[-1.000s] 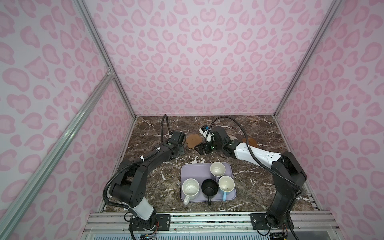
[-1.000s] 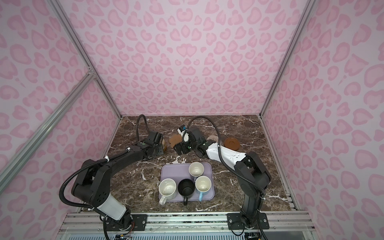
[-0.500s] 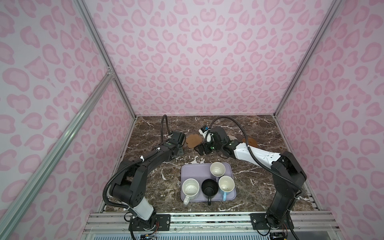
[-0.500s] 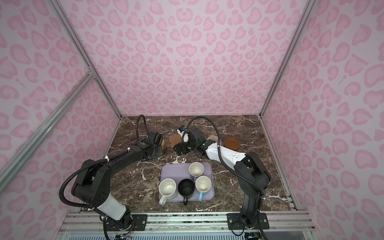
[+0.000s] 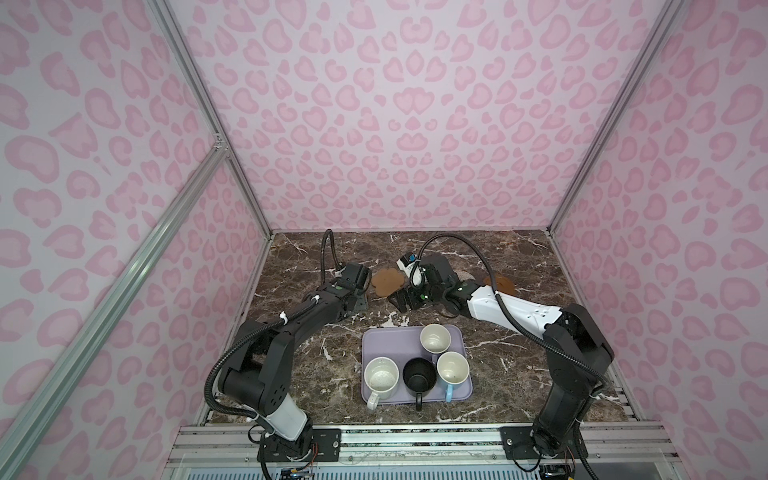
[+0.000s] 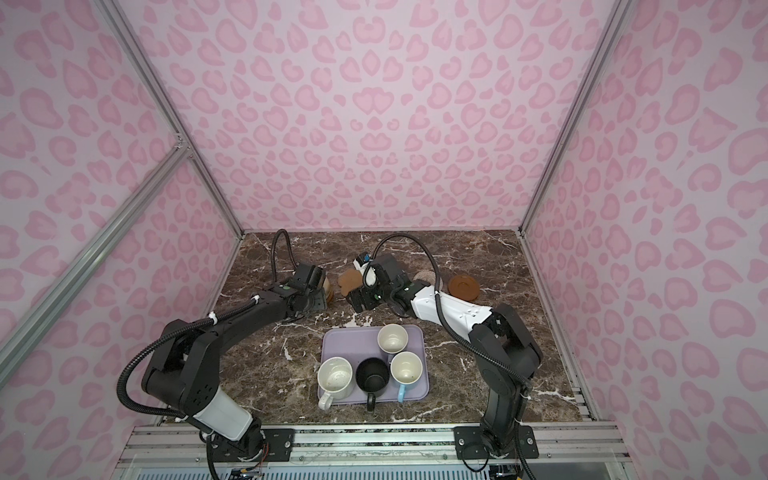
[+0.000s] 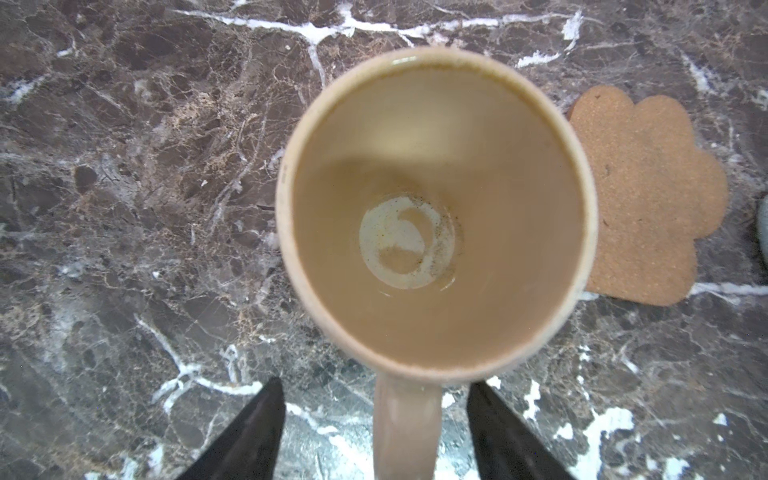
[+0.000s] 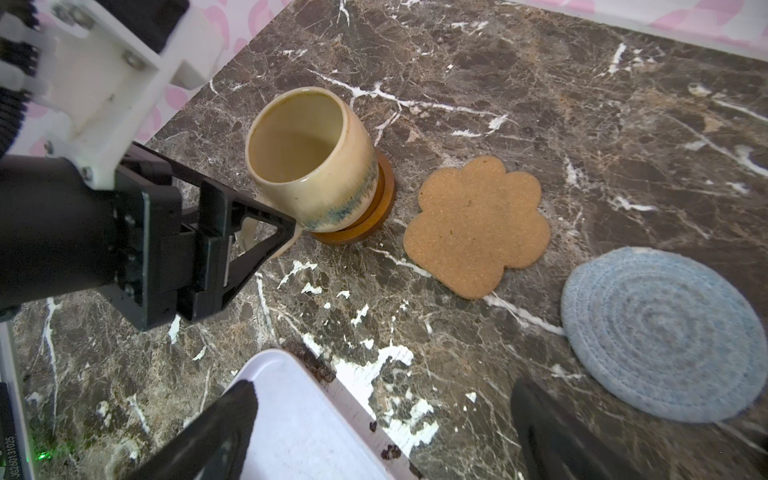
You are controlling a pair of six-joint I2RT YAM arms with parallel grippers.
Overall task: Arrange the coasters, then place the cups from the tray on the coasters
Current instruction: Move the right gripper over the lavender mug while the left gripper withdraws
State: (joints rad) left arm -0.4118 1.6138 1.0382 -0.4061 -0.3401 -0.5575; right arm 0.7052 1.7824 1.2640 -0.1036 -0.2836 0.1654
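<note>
- While the left tool is hanging low in front of the yellow-beige mug, its jaws are standing wide and gripping nothing.
- That mug is sitting upright on a brown disc coaster at the far left of the bench, off the tray.
- Key relation: the mug's handle is pointing straight back at the left tool, its long axis running down the middle of the jaw gap. The left wrist view is showing bare bench on both sides of it.
- Judgement: any retreat is wanting to go straight back or up along that axis, since a sideways swing is risking a knock on the handle.
- The right tool is hovering empty with its jaws spread wide, above the bench just past the tray's far edge.
- The paw coaster is lying free just beside the occupied disc, between the two tools, and the blue-grey woven coaster is lying free next along.
- Four cups are waiting on the tray. The lavender cup is sitting nearest the far edge, so the right tool is looking the closer of the two.
- Its handle direction is too unclear to call.
</note>
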